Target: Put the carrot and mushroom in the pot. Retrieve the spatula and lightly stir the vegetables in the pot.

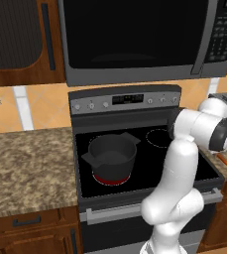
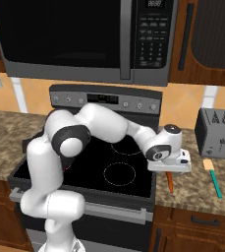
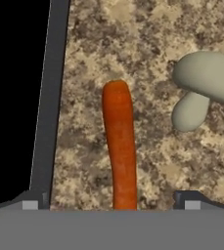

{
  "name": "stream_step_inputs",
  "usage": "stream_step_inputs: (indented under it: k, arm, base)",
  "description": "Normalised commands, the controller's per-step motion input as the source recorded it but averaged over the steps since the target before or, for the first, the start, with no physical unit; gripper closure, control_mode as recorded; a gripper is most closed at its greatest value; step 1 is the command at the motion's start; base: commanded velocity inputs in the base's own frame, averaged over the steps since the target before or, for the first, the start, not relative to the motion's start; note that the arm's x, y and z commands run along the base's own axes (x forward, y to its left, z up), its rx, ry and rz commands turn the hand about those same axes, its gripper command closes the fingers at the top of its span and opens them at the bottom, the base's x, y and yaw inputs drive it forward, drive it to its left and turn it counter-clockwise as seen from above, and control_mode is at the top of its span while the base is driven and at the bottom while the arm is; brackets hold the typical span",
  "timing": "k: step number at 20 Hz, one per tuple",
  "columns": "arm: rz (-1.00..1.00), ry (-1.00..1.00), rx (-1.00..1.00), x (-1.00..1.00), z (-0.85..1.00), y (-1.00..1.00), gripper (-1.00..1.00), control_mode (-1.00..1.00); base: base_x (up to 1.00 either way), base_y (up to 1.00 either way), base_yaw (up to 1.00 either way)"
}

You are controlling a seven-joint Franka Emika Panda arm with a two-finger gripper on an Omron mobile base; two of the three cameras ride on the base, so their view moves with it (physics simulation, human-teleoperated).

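Note:
The orange carrot [image 3: 119, 146] lies on the speckled counter just right of the stove's edge, its tip also poking out below the hand in the right base view [image 2: 170, 183]. My gripper [image 3: 111, 202] hovers low over it, open, with one fingertip [image 3: 30, 202] on each side and neither touching. The pale mushroom [image 3: 206, 83] lies on the counter beside the carrot, a little farther on. The dark pot [image 1: 110, 154] stands empty on the stove's front left burner, which glows red. On the counter to the right lies the spatula [image 2: 213, 179], teal handle toward the front.
A grey toaster [image 2: 217, 133] stands at the back right of the counter. The black cooktop [image 2: 119, 174] lies between the pot and the vegetables. A microwave [image 1: 135, 34] hangs above the stove. Granite counter [image 1: 26, 163] extends left.

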Motion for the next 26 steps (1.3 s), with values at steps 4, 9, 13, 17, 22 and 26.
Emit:
stream_step_inputs:
  k: [4,9,13,17,22,26]
  arm:
    - [0.0,0.0,0.03,0.25,-0.03,-0.17,-1.0,-1.0]
    - [0.0,0.0,0.03,0.02,-0.21,-0.04,-1.0,-1.0]
    - [0.0,0.0,0.0,0.0,-0.25,0.09,-1.0,-1.0]
    - [0.0,-0.03,0.0,0.01,-0.23,0.12,-1.0,-1.0]
    - [0.0,0.0,0.0,0.05,-0.33,0.0,-1.0,-1.0]
    - [0.0,0.0,0.0,0.06,-0.38,0.04,1.0,-1.0]
  base:
    - [0.0,0.0,0.0]
    - [0.0,0.0,0.0]
    - [0.0,0.0,0.0]
    - [0.0,0.0,0.0]
    - [0.0,0.0,0.0]
    - [0.0,0.0,0.0]
